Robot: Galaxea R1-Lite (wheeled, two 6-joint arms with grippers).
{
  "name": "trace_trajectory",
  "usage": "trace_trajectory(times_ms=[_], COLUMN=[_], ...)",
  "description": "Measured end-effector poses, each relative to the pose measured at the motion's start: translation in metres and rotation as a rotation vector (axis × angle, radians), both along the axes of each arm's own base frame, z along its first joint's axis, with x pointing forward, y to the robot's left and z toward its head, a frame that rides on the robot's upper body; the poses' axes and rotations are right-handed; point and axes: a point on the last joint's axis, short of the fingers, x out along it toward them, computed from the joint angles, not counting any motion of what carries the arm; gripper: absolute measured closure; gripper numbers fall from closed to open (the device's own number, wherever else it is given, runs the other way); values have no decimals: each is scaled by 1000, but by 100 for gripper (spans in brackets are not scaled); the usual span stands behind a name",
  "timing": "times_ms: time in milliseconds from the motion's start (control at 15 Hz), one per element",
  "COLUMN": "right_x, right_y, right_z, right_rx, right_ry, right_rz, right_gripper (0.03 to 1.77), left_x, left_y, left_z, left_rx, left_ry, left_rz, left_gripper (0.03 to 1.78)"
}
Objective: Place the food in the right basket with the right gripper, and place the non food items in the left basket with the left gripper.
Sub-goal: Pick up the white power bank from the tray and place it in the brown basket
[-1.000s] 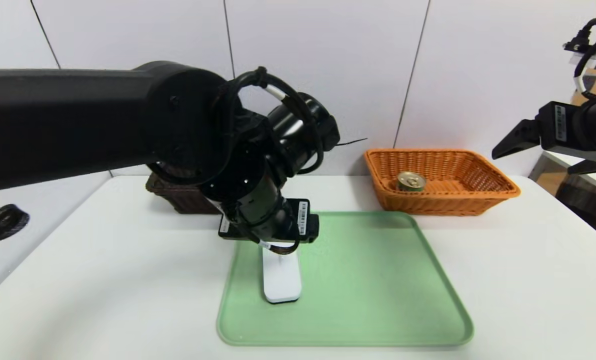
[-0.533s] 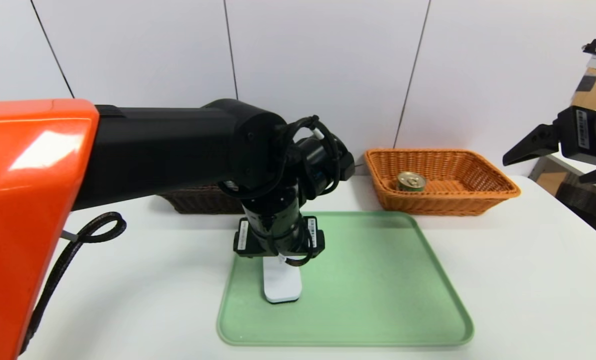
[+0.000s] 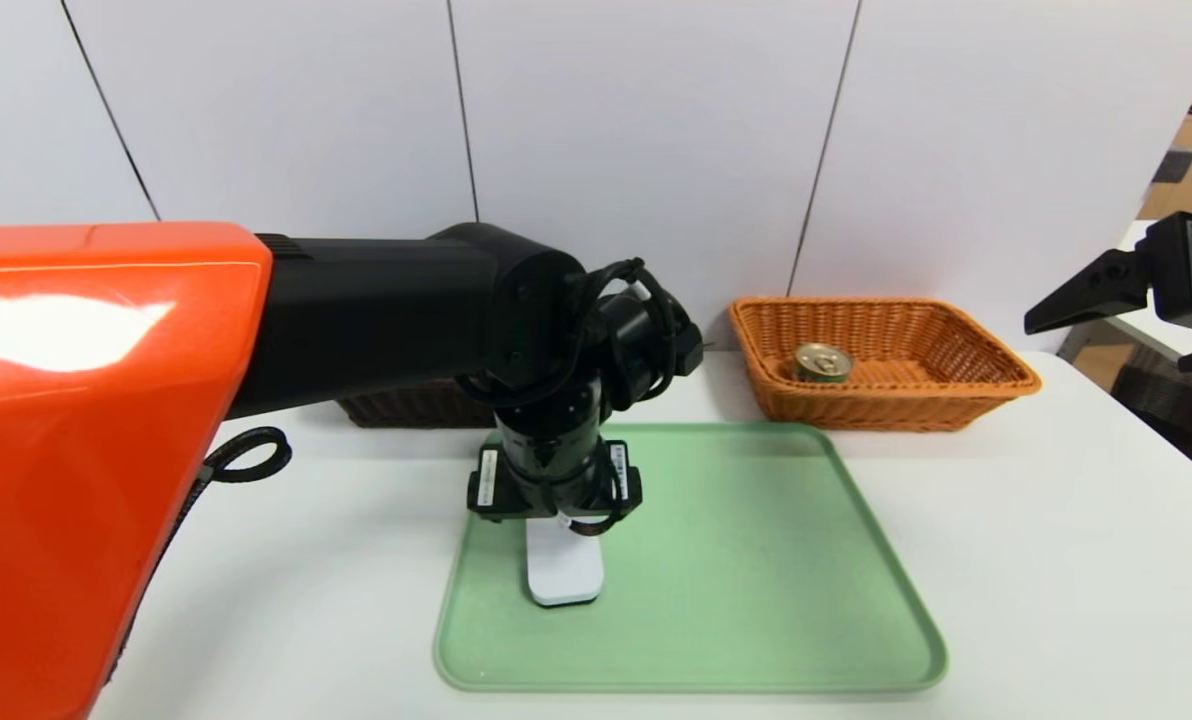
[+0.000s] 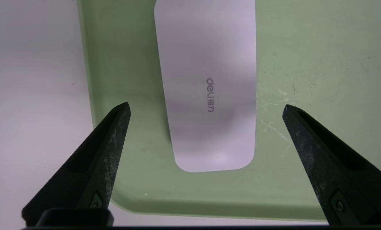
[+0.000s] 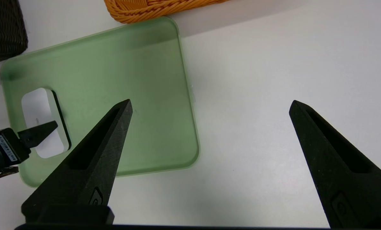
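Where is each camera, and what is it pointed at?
Head view: on the head, facing forward and down at the green tray; both arms show.
Left wrist view: on the left wrist, facing down at the white case; the left tool shows, open around but not touching it.
Right wrist view: on the right wrist, facing down at table and tray; the open right tool and part of the left show.
All share tray and case.

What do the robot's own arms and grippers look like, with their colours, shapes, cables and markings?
The left arm is black with a glossy orange-red section and looping black cables. Both the left gripper and right gripper are black, with two pointed, wedge-shaped fingers and white barcode labels.
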Motion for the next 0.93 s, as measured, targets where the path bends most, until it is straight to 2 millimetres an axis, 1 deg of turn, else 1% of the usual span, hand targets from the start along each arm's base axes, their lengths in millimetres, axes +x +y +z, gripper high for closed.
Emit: trace_trajectory(times_ms=[533, 933], right_x=[-4, -2], right_y=[-1, 0], right_z=[2, 1], right_rx=[8, 8], right_ry=[-7, -4], right_rz=[7, 8], right_gripper=[10, 10], left_x=[14, 18], left_y=[6, 2], left_z=[-13, -20], left_rx=[22, 15], left_ry=[23, 23], left_rz=[35, 24], left_gripper=[12, 12])
